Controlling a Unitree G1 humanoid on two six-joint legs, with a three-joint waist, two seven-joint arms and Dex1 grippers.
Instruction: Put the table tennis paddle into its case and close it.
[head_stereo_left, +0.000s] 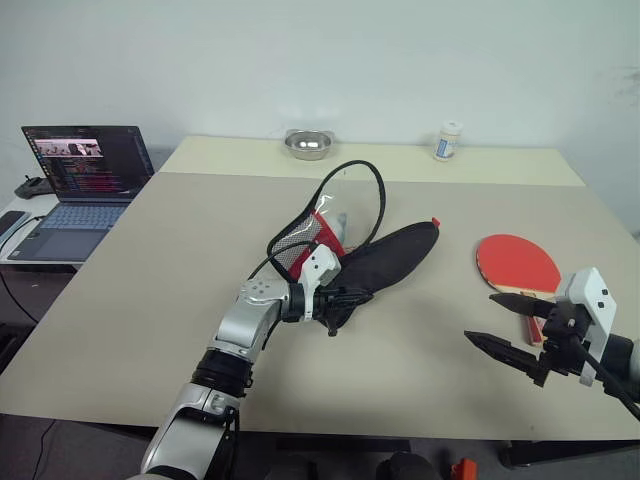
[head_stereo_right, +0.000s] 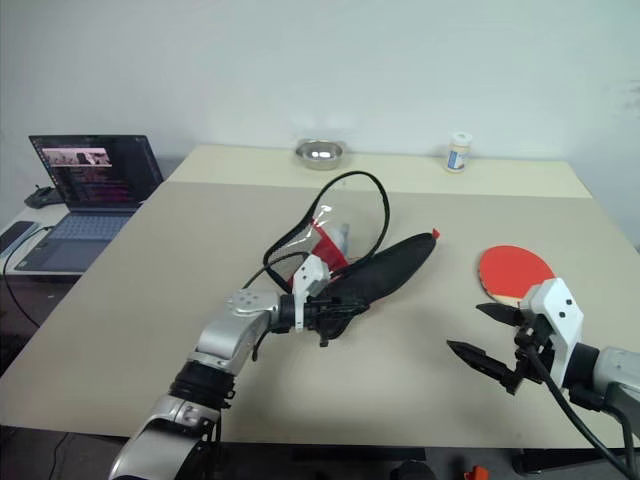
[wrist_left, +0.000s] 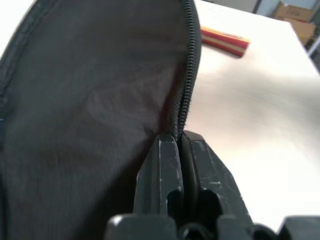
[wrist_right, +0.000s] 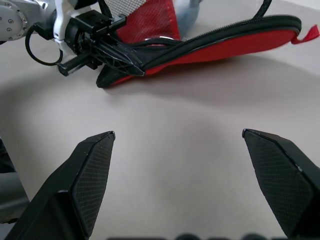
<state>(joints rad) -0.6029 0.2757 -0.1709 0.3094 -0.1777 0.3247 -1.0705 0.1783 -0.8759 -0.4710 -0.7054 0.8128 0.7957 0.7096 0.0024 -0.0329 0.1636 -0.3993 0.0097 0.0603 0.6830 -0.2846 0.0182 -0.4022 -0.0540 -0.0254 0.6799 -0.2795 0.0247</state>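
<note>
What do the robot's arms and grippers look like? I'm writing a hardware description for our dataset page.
Both arms are silver-grey metal segments joined by black joints, each with a white housing at the wrist. The left gripper and right gripper each have two slim black pointed fingers; their inner pads carry a fine cross-hatched texture. A black cable loops at the left wrist, and another runs along the right forearm.

Work surface: a large beige table (head_stereo_left: 150, 300), matte, with a paler strip (head_stereo_left: 230, 155) along its far edge. Rear wall (head_stereo_left: 320, 60) plain white, evenly lit — no harsh shadows. On the far strip stand a small metal bowl (head_stereo_left: 308, 144) and a white bottle (head_stereo_left: 448, 141), well apart. To the left, a lower side desk (head_stereo_left: 14, 214) carries an open laptop (head_stereo_left: 84, 185) — screen lit.
</note>
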